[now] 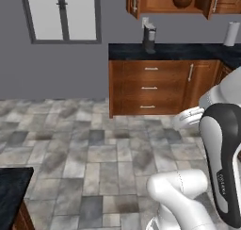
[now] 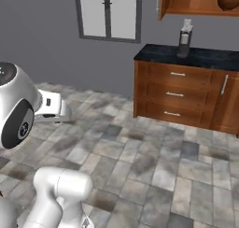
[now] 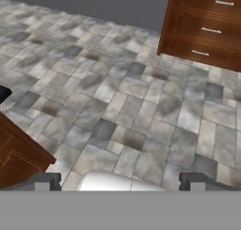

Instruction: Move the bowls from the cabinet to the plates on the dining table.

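gripper (image 3: 117,182) jaws spread wide, empty, over grey floor tiles (image 3: 122,106) | dining table (image 1: 12,191) corner at lower left | reddish-brown bowl (image 1: 182,3) sat on shelf inside open cabinet (image 1: 160,0), above drawers (image 1: 149,87)

The end effector (image 3: 120,182) hung with its jaws spread wide and nothing between them, above a grey stone-tiled floor (image 3: 108,97). Wooden drawers (image 3: 207,28) with short silver handles stood far right; a reddish-brown wooden base (image 3: 16,153) sat near left.
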Controlling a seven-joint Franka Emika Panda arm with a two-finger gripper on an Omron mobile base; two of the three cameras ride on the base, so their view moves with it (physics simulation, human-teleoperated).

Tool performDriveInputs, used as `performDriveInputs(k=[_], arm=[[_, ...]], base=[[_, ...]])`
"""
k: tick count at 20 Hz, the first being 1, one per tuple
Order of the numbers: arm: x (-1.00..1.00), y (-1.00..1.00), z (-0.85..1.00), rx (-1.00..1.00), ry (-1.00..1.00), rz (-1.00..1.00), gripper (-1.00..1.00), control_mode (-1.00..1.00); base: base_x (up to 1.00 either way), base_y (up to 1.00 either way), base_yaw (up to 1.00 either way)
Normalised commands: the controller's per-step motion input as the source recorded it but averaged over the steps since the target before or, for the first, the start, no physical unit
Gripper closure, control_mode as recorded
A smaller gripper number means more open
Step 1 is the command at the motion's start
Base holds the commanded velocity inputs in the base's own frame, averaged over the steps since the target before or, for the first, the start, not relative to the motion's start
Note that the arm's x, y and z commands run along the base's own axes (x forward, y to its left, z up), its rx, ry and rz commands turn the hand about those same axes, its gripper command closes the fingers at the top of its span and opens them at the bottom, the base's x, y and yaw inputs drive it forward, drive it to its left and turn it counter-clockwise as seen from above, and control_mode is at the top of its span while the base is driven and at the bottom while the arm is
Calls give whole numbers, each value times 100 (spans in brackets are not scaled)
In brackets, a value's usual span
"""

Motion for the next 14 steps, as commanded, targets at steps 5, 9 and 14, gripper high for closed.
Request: performDriveInputs(k=[5,9,14], arm=[[0,0,0,0,0,0,-100,100],[0,0,0,0,0,0,-100,100],[0,0,0,0,0,0,-100,100]], base=[[99,-36,-18],[92,-76,-15],[77,-77,-13]])
